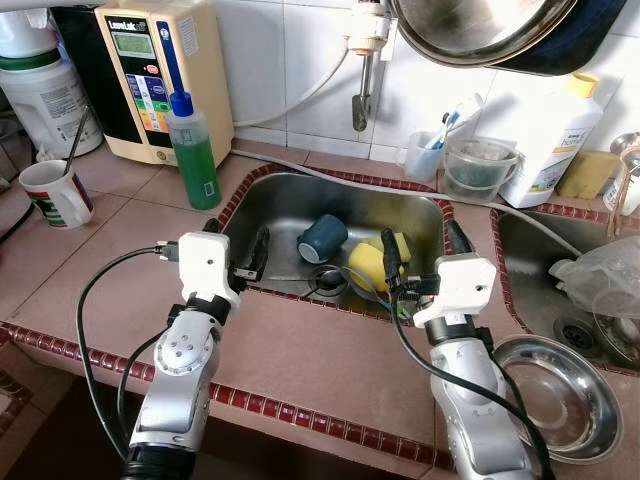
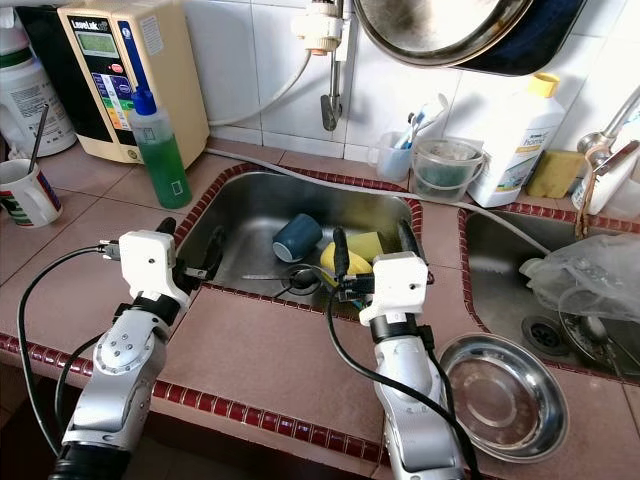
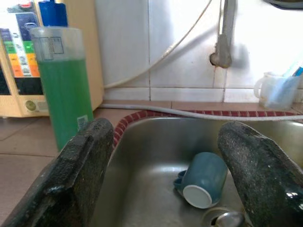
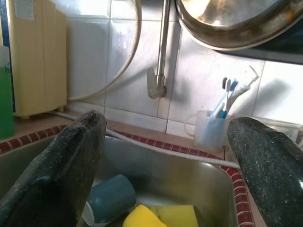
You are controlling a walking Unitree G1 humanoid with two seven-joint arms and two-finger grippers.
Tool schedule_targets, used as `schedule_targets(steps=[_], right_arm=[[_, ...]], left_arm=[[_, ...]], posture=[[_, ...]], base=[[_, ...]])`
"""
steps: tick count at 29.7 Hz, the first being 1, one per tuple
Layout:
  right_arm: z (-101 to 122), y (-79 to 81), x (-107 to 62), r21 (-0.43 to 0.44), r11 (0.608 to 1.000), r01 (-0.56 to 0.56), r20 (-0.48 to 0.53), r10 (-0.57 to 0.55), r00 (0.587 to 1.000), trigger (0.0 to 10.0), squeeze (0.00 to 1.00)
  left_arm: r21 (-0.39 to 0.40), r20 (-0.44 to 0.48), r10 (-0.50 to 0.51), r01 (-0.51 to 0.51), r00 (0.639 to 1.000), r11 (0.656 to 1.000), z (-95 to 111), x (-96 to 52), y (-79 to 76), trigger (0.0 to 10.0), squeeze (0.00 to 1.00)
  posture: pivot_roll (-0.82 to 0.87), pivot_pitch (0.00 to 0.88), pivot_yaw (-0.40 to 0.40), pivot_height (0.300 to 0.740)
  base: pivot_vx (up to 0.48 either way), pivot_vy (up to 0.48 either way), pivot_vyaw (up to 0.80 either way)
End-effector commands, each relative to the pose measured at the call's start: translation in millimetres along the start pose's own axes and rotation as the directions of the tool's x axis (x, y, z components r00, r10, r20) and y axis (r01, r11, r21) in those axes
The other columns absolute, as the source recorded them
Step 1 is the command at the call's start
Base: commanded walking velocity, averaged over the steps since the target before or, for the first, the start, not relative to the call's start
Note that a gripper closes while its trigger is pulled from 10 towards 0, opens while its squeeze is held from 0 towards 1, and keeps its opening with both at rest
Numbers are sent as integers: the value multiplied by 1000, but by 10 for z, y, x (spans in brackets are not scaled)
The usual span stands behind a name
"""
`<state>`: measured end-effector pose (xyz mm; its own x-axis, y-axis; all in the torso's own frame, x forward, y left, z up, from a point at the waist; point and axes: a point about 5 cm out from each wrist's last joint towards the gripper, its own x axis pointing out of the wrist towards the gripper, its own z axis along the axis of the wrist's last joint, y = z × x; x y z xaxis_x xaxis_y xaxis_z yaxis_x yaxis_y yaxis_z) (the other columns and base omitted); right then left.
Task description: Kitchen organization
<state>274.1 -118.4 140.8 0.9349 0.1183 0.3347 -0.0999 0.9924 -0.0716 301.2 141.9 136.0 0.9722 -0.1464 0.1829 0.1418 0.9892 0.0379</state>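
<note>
A dark blue cup (image 1: 322, 238) lies on its side in the steel sink (image 1: 290, 190), its mouth towards the front. Beside it are a yellow cup and a yellow sponge (image 1: 372, 262), with a thin metal utensil (image 1: 296, 278) by the drain. My left gripper (image 1: 238, 244) is open over the sink's front left rim, and its wrist view frames the blue cup (image 3: 202, 180) between the fingers (image 3: 85, 165). My right gripper (image 1: 424, 246) is open over the sink's front right part, well above the yellow items (image 4: 161, 216). Neither holds anything.
A green soap bottle (image 1: 193, 150), a beige water machine (image 1: 160, 75) and a white mug (image 1: 57, 193) stand at the left. A steel bowl (image 1: 558, 395) sits at the front right. A second sink (image 1: 545, 262) holds a plastic bag. Toothbrush cup (image 1: 425, 155), white bottle (image 1: 553, 140), tap (image 1: 362, 95) and hanging pan (image 1: 480, 30) are behind.
</note>
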Motion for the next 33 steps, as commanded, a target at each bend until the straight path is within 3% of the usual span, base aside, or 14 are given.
schedule_targets(steps=[1, 23, 33], right_arm=[[-10, -10, -3, 5, 1000, -1, -1, 1, 1000, 10000, 0], [-24, -1, -17, 10, 1000, 3, -11, -3, 1000, 10000, 0], [-24, 8, -16, 13, 1000, 5, -11, -5, 1000, 10000, 0]], left_arm=[[8, -6, 9, -9, 1000, 1000, 16, -11, 11, 10000, 0], [9, -80, 11, -11, 997, 1000, -31, -33, -35, 10000, 0], [13, -84, 9, -8, 996, 1000, -28, -30, -39, 10000, 0]], posture=[[-80, 0, 13, 740], [-79, 10, 17, 740], [-78, 12, 19, 740]], base=[[0, 0, 0], [0, 0, 0], [-250, 0, 0]])
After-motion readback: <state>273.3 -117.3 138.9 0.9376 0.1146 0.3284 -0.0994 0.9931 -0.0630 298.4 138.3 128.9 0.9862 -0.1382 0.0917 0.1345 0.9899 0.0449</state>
